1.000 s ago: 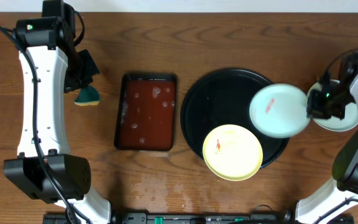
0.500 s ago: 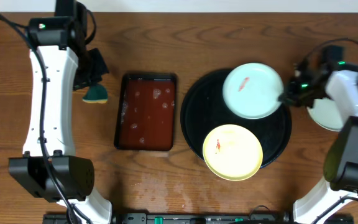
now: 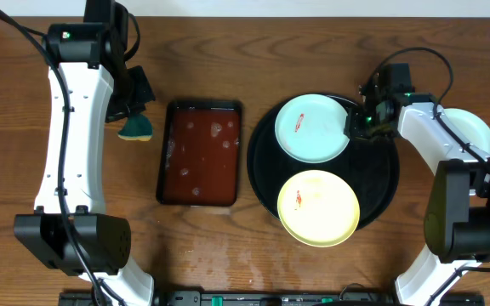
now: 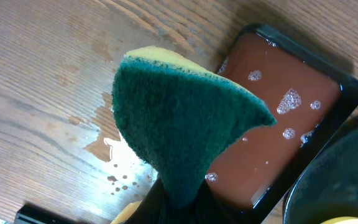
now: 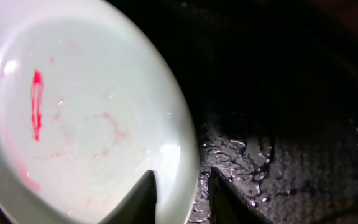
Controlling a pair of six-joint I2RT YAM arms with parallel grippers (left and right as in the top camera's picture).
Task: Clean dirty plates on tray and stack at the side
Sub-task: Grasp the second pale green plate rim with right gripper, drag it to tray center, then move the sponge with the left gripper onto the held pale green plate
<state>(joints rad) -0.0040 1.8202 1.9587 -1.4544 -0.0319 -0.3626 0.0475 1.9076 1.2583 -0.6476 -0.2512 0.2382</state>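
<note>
Item: mint plate (image 3: 311,127), upper black tray (image 3: 377,191), lying just left of right gripper (image 3: 353,129), fingers straddling its rim, grip uncertain; left gripper (image 3: 132,115) is clamping sponge (image 3: 135,129) at far left.

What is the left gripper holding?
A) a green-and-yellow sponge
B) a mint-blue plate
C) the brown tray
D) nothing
A: the left wrist view shows the left gripper shut on a sponge, with its green scouring side facing the camera.

Bright, even light; wet glints on tray (image 5: 260,163)
</note>
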